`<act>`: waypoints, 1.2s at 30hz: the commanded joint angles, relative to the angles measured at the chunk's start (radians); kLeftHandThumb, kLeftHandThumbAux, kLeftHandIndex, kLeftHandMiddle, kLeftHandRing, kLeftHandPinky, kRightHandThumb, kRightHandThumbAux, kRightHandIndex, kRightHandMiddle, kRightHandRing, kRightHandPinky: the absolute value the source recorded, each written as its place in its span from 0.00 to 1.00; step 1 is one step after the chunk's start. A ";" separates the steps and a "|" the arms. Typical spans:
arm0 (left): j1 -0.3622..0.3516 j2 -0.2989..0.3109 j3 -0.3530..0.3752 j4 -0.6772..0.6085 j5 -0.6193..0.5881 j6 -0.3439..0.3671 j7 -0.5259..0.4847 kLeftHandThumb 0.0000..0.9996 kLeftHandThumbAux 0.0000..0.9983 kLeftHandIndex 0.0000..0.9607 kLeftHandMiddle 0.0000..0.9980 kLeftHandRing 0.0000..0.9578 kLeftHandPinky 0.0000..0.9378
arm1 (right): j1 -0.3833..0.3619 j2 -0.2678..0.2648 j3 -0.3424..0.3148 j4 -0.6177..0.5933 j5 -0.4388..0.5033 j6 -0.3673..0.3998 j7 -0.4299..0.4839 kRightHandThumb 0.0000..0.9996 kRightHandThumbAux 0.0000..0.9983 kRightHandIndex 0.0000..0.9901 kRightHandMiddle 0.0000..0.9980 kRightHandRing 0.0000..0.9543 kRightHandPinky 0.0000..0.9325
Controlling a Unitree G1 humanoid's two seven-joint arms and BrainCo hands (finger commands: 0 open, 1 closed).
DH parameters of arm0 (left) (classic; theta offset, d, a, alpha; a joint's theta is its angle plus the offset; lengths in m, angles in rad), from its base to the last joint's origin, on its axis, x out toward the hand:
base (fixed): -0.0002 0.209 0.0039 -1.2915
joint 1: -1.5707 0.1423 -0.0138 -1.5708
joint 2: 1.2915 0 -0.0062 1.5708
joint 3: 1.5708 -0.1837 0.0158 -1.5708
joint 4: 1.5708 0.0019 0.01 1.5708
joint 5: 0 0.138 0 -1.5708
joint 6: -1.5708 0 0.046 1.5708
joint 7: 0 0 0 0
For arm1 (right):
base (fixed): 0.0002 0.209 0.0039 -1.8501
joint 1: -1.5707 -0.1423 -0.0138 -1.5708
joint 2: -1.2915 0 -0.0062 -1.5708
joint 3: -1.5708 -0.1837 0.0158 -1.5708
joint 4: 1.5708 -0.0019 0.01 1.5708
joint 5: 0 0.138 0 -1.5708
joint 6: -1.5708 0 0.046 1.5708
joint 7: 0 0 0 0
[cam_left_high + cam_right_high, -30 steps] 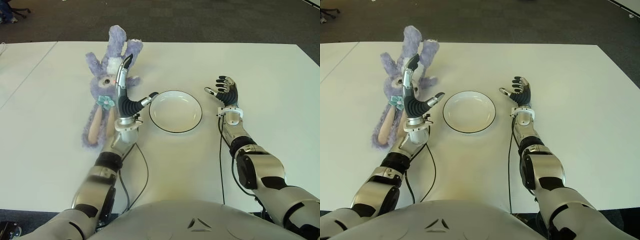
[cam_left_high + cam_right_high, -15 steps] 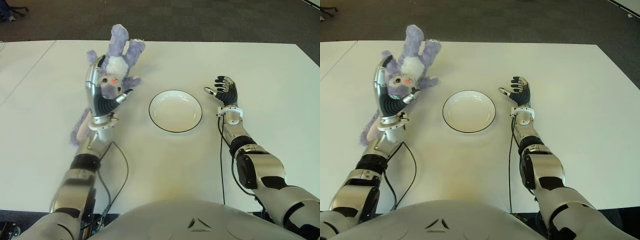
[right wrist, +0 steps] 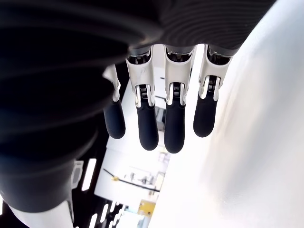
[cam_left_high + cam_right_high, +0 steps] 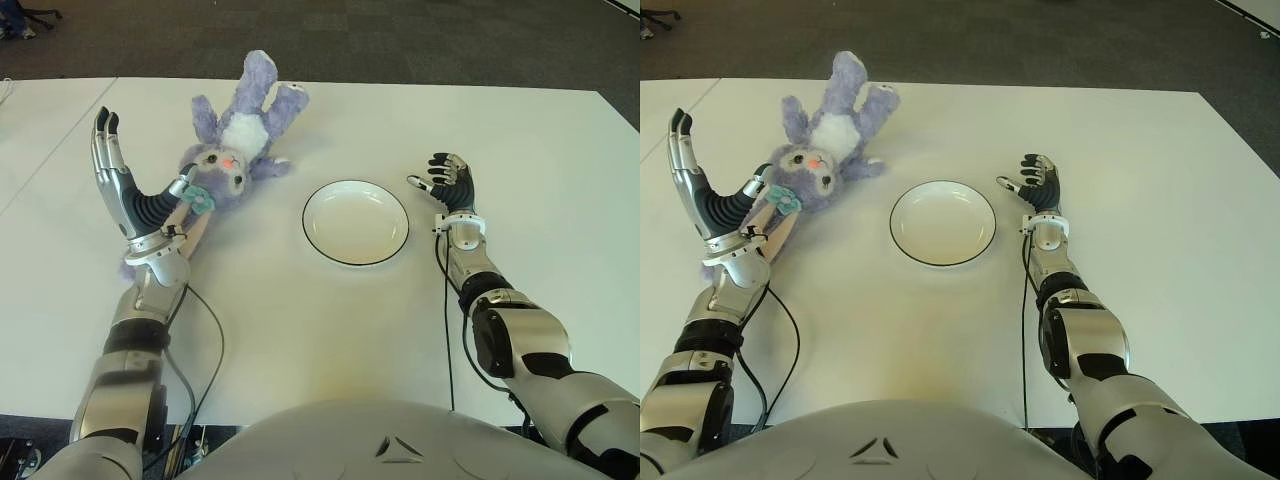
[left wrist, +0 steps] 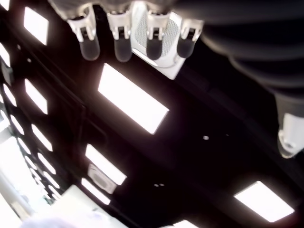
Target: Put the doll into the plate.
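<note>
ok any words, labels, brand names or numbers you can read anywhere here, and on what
None: no readable text in any view.
doll: no tag or lettering shows.
plate: plain white with a dark rim, no mark.
left robot hand and right robot hand: no legible marking.
table: bare white, nothing printed.

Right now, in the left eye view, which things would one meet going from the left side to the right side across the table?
Left robot hand, raised and open → purple doll lying on the white table → empty plate → right robot hand, open, just right of the plate.
</note>
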 commanded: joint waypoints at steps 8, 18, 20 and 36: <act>-0.019 -0.012 -0.012 -0.007 -0.034 0.070 -0.042 0.01 0.44 0.05 0.07 0.05 0.02 | 0.196 0.083 0.012 0.136 -0.012 0.113 0.001 0.00 0.80 0.25 0.32 0.33 0.31; -0.069 -0.009 -0.012 -0.157 -0.058 0.241 -0.189 0.09 0.45 0.04 0.04 0.01 0.00 | 0.190 0.086 -0.001 0.135 -0.001 0.111 0.015 0.00 0.82 0.27 0.32 0.33 0.31; -0.065 -0.006 -0.013 -0.188 -0.068 0.257 -0.223 0.09 0.43 0.04 0.04 0.01 0.00 | 0.191 0.086 0.003 0.135 -0.008 0.111 0.005 0.00 0.81 0.27 0.32 0.33 0.31; -0.339 0.088 -0.033 -0.014 -0.290 0.376 -0.770 0.00 0.38 0.00 0.00 0.00 0.00 | 0.187 0.086 -0.008 0.134 -0.001 0.112 0.024 0.00 0.81 0.26 0.31 0.33 0.31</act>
